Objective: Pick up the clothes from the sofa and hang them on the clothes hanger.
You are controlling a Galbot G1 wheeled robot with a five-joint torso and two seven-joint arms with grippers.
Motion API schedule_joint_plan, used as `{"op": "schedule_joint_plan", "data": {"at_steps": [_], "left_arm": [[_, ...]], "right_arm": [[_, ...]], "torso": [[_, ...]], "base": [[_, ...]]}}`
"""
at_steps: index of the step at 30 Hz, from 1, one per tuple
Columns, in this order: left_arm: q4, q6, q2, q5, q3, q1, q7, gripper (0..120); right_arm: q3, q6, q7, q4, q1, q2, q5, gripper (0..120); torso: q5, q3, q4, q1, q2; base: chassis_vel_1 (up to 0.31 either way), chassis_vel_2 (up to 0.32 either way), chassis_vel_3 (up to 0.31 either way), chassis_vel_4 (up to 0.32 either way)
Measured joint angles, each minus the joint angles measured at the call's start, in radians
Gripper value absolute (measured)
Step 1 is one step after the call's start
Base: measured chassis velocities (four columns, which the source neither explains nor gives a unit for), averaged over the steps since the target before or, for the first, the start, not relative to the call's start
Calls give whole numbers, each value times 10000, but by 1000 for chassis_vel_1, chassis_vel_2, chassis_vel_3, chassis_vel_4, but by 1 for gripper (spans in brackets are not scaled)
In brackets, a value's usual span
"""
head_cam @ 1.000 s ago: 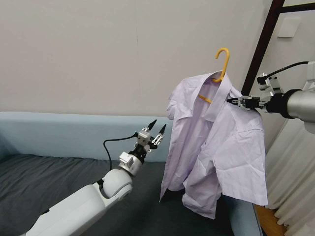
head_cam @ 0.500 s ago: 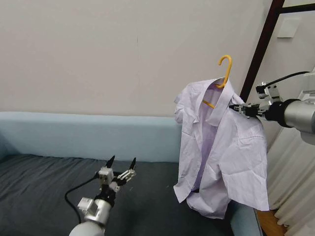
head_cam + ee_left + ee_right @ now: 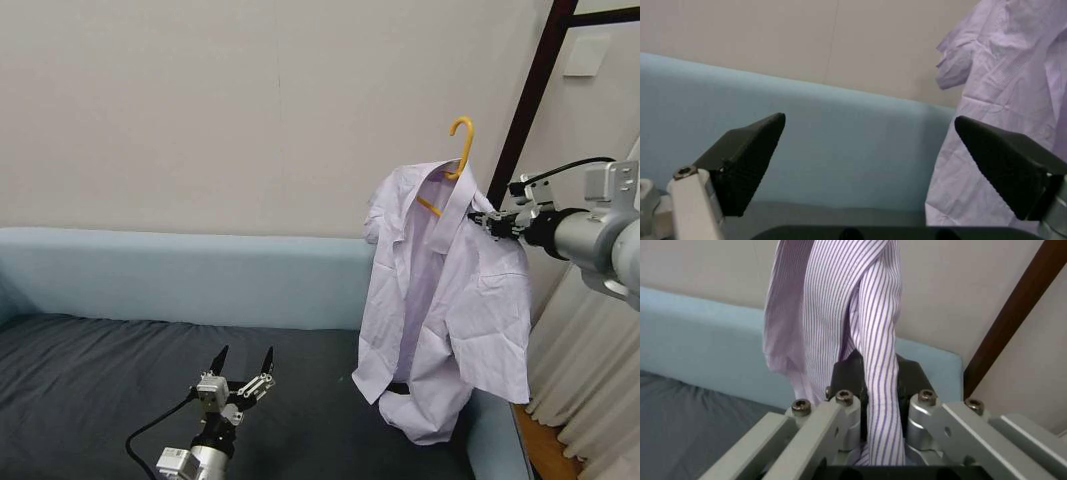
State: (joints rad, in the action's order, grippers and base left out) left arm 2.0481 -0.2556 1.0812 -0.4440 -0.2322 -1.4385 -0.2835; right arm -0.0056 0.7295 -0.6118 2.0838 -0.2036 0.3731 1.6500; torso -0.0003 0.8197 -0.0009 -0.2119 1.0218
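- My right hand (image 3: 482, 222) is clenched on the shoulder of the lilac shirt (image 3: 445, 310). It sits at the right of the head view, with its arm reaching in roughly level from that side. In the right wrist view the striped cloth runs straight down between the fingers (image 3: 843, 412), pinched tight.
- I judge that this pinch also takes in the arm of the yellow hanger (image 3: 459, 145) under the cloth. The hook stands up free above the collar, caught on nothing, and the whole garment hangs from that one grip.
- The shirt is up off the sofa (image 3: 150, 280), hanging in the air at the sofa's right end with the collar draped on the hanger. Its hem drops low near the end of the seat; I cannot tell whether it brushes the cushion.
- Gripping at the shoulder rather than at the hook leaves the hook bare, which I take to be the point: it can go over a rail unhindered. A dark post (image 3: 530, 95) rises just behind the right hand.
- My left hand (image 3: 238, 372) sits low over the sofa's dark seat, fingers pointing level toward the sofa's back, spread wide and holding nothing, well apart from the shirt. Its black pads (image 3: 747, 160) stand far apart in the left wrist view.
- The pick-up looks done to me; the hanging is not.
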Motion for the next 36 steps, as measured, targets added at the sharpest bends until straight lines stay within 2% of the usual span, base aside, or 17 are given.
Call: {"op": "schedule_joint_plan", "data": {"at_steps": [7, 10, 11, 14, 19, 23, 26, 27, 30, 31, 34, 35, 36], "left_arm": [[108, 23, -123, 38, -168, -59, -90, 100], [125, 38, -153, 50, -157, 0, -138, 100], [125, 38, -153, 50, -157, 0, -138, 100], [136, 26, -177, 50, -142, 8, -143, 100], [142, -53, -155, 50, -114, -30, -153, 100], [110, -134, -128, 48, -76, -13, -154, 100], [56, -129, -94, 23, 6, 80, -169, 100], [56, -129, -94, 23, 6, 80, -169, 100], [57, -84, -94, 3, -15, 89, -191, 100], [57, -84, -94, 3, -15, 89, -191, 100], [48, -39, -60, -47, -66, 74, -229, 100], [48, -39, -60, -47, -66, 74, -229, 100], [24, -18, -37, -51, -65, 91, -231, 100]], "right_arm": [[-68, 16, -351, 789, 351, -1227, 1228, 7], [128, 19, -992, 1623, 482, -2114, 2259, 7], [128, 19, -992, 1623, 482, -2114, 2259, 7], [138, 25, -1405, 2347, 533, -2911, 2632, 7], [-24, 28, -1809, 2884, 692, -3583, 2732, 7], [-297, 27, -1570, 2682, 739, -3375, 2329, 7], [-501, -81, -1102, 1419, 426, -2198, 1119, 7], [-501, -81, -1102, 1419, 426, -2198, 1119, 7], [-579, -94, -610, 459, 190, -1354, 24, 7], [-579, -94, -610, 459, 190, -1354, 24, 7], [-569, -177, 97, -696, 84, -317, -1184, 7], [-569, -177, 97, -696, 84, -317, -1184, 7], [-459, -189, 330, -1097, 84, 69, -1500, 7]], "torso": [[-3, -2, -6, 1, 1], [-3, -2, -4, 1, 1], [-3, -2, -4, 1, 1], [-3, -2, -4, 2, 1], [-5, -3, -5, 2, 1], [-5, -4, -7, 3, 2], [0, -1, 5, 1, 1], [0, -1, 5, 1, 1], [-2, 0, -1, 0, 1], [-2, 0, -1, 0, 1], [-2, 0, -5, 1, 1], [-2, 0, -5, 1, 1], [-1, 0, -3, 2, 0]], "base": [[0, 0, 0, 0], [0, 0, 0, 0], [0, 0, 0, 0], [0, 0, 0, 0], [0, 0, 0, 0], [0, 0, 0, 0], [0, 0, 0, 0], [0, 0, 0, 0], [0, 0, 0, 0], [0, 0, 0, 0], [0, 0, 0, 0], [0, 0, 0, 0], [0, 0, 0, 0]]}}
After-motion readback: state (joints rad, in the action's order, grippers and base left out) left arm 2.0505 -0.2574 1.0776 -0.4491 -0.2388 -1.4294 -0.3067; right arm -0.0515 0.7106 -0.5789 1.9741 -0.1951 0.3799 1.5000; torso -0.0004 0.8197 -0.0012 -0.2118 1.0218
